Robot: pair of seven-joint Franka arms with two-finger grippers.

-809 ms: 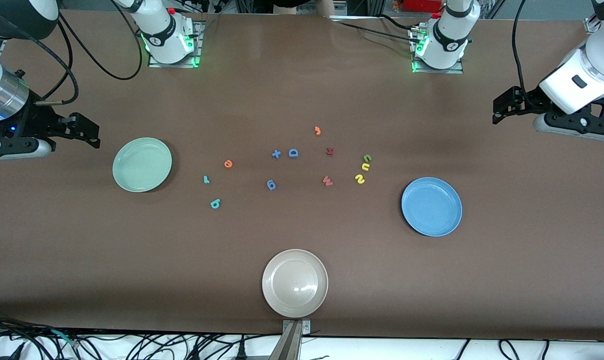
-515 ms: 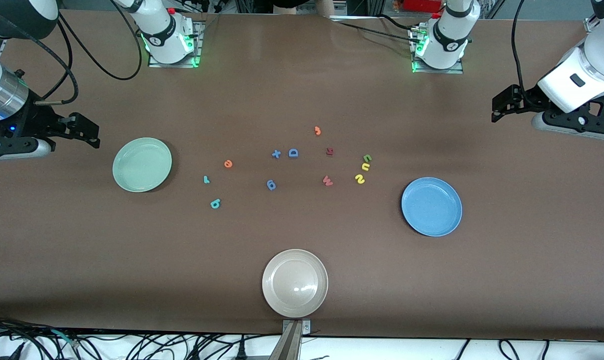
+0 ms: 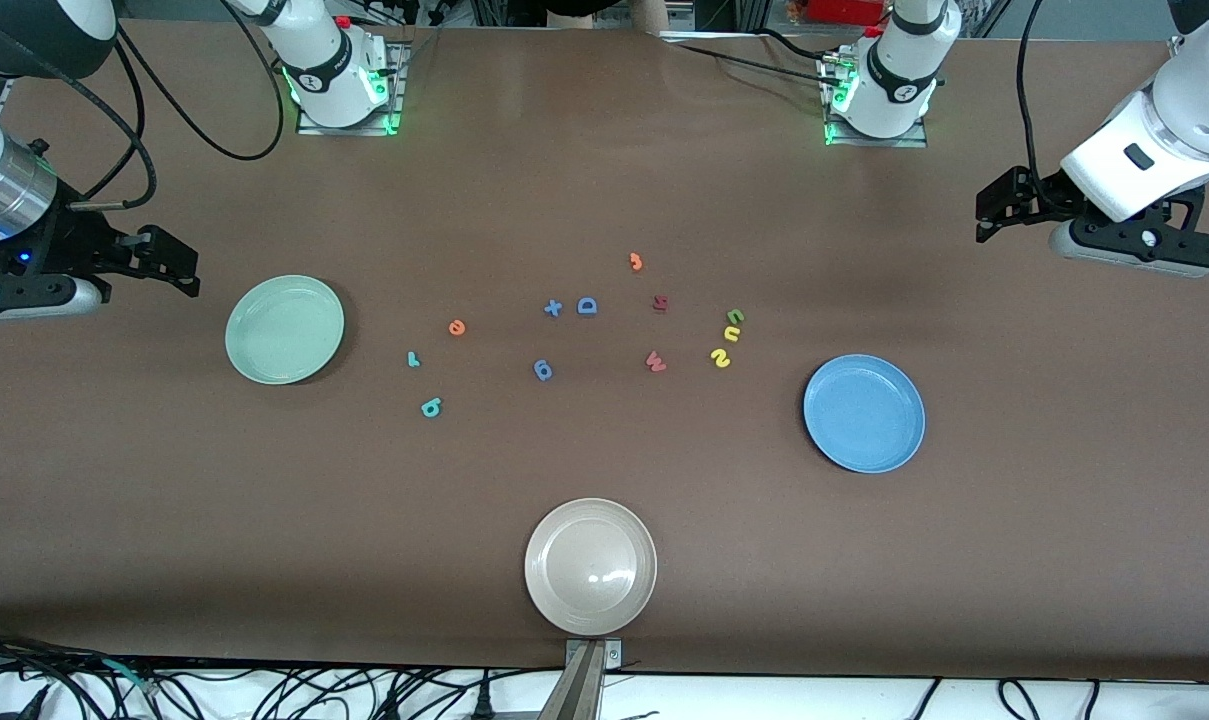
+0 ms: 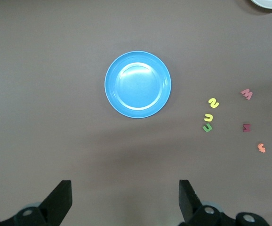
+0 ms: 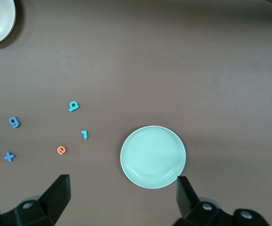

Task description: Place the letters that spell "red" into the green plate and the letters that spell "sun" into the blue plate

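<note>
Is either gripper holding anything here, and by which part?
Nothing is held. The left gripper and right gripper are both open and empty above the table.

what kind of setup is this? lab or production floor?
Likely a robotics lab: brown-covered table with bolted arm bases, loose cables along its edge, and foam letters and plates as test props.

A round pale mint-green plate (image 3: 284, 329) is seen toward the right arm's end of the brown table (image 3: 604, 560), a round mid-blue plate (image 3: 864, 413) toward the left arm's end, and a round beige plate (image 3: 590, 566) nearest the camera. Small foam letters are scattered between the coloured plates: teal "r" (image 3: 413, 359), orange "e" (image 3: 456, 327) and teal "d" (image 3: 431, 407); yellow "s" (image 3: 721, 358), yellow "u" (image 3: 732, 334) and dark green "n" (image 3: 735, 317). The left gripper (image 3: 986, 207) and right gripper (image 3: 179, 266) are held open above the table's two ends.
</note>
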